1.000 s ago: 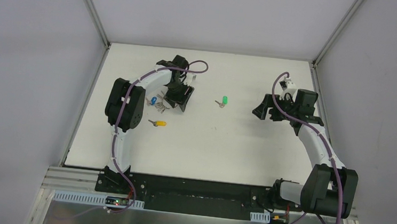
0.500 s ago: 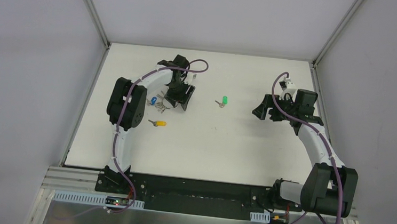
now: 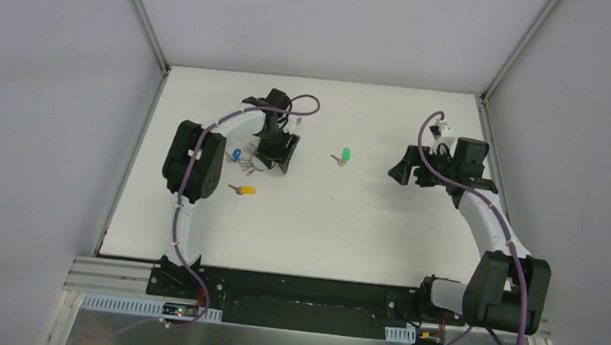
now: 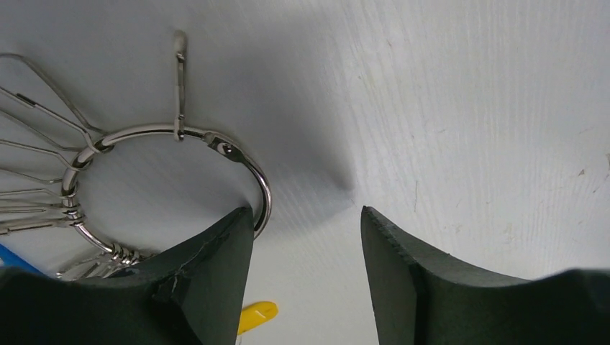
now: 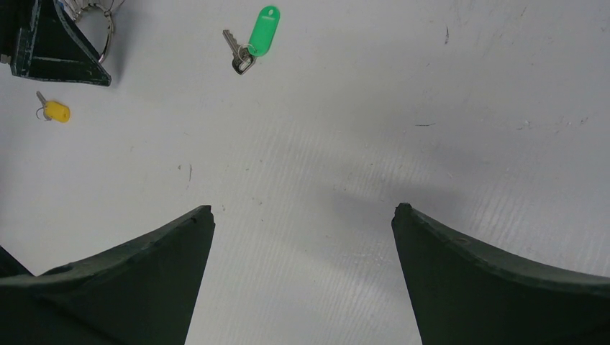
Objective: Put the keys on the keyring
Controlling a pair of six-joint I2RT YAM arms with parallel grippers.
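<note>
Hovering half open and empty, the left gripper [image 4: 306, 215] has one finger by the keyring [image 4: 227, 149], perhaps touching; closing could skid it away. The right gripper [image 5: 302, 210] gapes wide, empty. The green key [image 5: 262, 32] and yellow key [image 5: 56, 111] lie loose, unthreaded.

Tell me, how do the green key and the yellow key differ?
The green key lies alone mid-table; the yellow key lies by the left arm, near the keyring. The green key's head looks longer, the yellow key's stubbier. Both lie loose, not on the ring.
</note>
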